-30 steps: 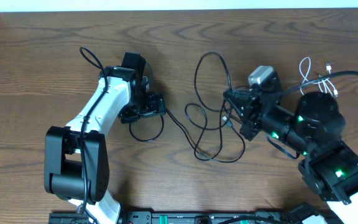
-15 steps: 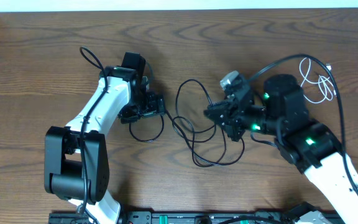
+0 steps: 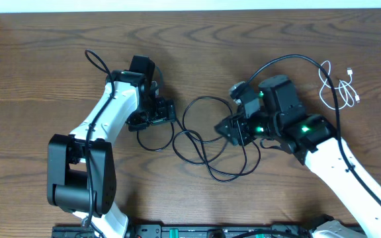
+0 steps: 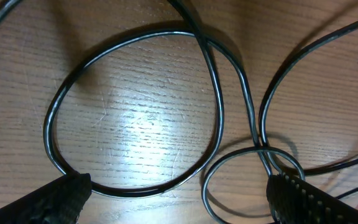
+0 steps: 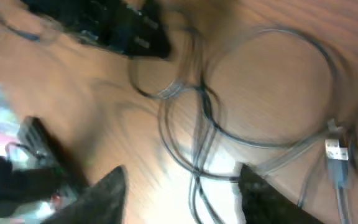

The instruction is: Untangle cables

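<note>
The cables are in two places on the bench (image 3: 45, 66): the black ones (image 4: 219, 106) sprawl in overlapping loops at the centre, and the white one (image 3: 346, 86) is coiled apart at about 2 o'clock.

At the tangle's 9 o'clock, my left end effector (image 4: 179, 198) stands wide open and holds nothing, with one black loop lying between its fingers. Just off the right finger two strands cross. If I close there I could pinch both, and any pull would tighten the knot rather than free it.

At the tangle's 3 o'clock, my right end effector (image 5: 182, 186) hangs over several crossing strands. Its fingers are parted and, as far as the blurred wrist view shows, nothing is clamped. A plug (image 5: 334, 152) lies at its 3 o'clock. If I drag a strand blind, that plug may catch in a loop. My right arm's own wire also passes close by the white cable and could sweep it into the pile.
</note>
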{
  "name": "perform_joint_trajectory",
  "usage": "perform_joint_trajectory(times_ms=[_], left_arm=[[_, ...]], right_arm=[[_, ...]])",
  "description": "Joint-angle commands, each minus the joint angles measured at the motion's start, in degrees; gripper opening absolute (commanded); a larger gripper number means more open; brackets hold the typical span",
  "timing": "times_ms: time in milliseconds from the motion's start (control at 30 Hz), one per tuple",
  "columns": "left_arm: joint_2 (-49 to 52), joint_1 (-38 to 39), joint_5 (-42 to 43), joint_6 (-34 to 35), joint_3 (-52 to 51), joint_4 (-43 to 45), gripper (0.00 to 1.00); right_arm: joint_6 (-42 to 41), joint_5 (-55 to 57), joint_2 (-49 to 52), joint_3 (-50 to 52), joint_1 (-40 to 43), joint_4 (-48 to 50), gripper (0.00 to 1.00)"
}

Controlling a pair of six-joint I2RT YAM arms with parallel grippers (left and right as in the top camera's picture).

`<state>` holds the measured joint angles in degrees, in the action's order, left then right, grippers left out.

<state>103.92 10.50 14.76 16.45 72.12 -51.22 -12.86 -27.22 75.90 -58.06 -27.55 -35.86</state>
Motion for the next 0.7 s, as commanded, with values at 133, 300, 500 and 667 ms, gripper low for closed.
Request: perform_joint_trajectory(times_ms=[133,300,500,667], left_arm=[[-0.2,-0.02,0.2,-0.76,0.09,-0.28,0.95],[-0.2,-0.02,0.2,-0.76,0.09,-0.28,0.95],[-0.2,-0.02,0.2,-0.76,0.09,-0.28,0.95],[-0.2,-0.02,0.2,-0.76,0.09,-0.28,0.95]], right_arm=[[-6.6,8.07,3.58,-0.31,-0.33,-7.15,0.38],[-10.78,13.27,7.61,-0.26,-1.6,-12.37,0.38],[-14.58,18.05,13.51,-0.26,-5.88,-14.71,0.39],[-17.55,26.53,18.88,-0.26,-9.6,-14.86,0.4]])
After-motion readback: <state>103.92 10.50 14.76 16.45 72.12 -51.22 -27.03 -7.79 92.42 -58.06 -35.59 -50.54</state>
